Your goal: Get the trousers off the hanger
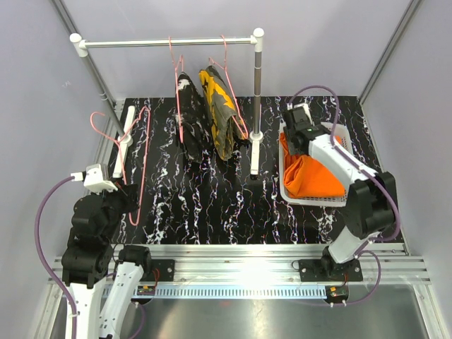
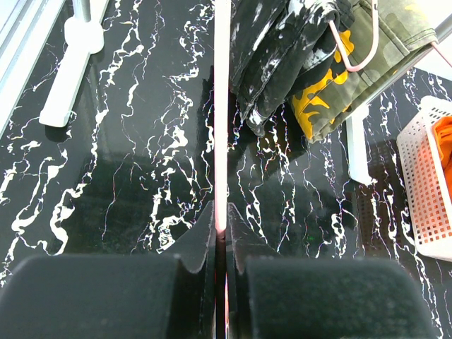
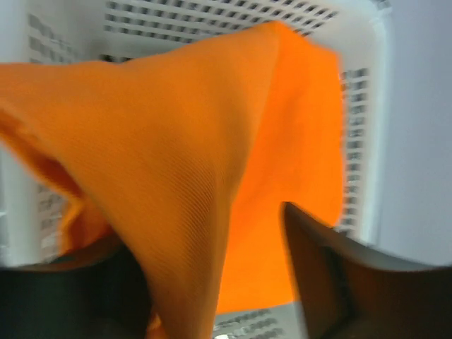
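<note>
The left claw (image 2: 220,212) is pinching tight on an empty pink hanger (image 2: 221,106) at the surface's (image 2: 127,176) left edge, while the right claw (image 3: 205,236), gaping astride the orange trousers (image 3: 233,127) in the right-edge basket (image 3: 212,21), is risking snagging and dragging them out.

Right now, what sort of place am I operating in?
Probably a lab robot cell staged as a laundry corner: plain grey screens around a black marbled table, an aluminium mounting rail at its near edge, and a small clothes rack with a white basket beside it.
</note>
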